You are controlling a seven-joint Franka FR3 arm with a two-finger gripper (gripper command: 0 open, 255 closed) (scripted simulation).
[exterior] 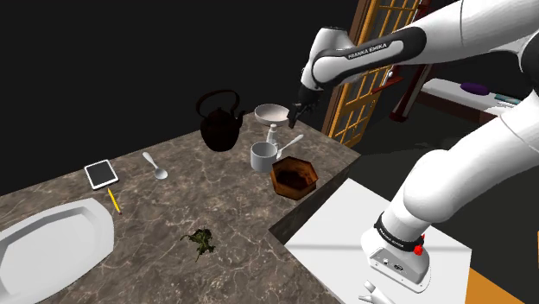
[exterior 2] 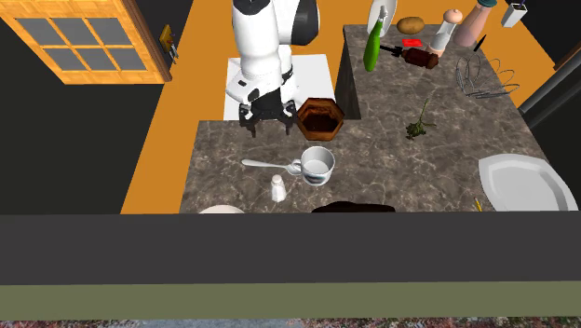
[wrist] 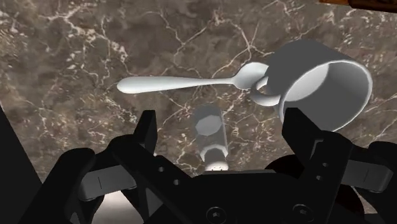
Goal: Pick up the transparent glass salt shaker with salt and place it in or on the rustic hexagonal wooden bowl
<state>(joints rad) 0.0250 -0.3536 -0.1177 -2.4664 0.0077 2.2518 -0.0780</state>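
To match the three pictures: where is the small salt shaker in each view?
Shoulder view: the salt shaker stands just beyond the white mug, near the tool.
Second exterior view: the salt shaker is lower left of the white mug, below the spoon.
Wrist view: the salt shaker is between the open tool's fingers, untouched.
Shared landmark: the white mug.

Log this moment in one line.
gripper: open, above shaker | shaker: upright on counter, not held | bowl: empty

You can read one marking: "FRANKA EMIKA", in white capitals on the dark band of the arm [exterior: 371, 49] in the shoulder view. A second small white line on the dark ring [exterior: 396, 238] near the arm's base is too small to read.
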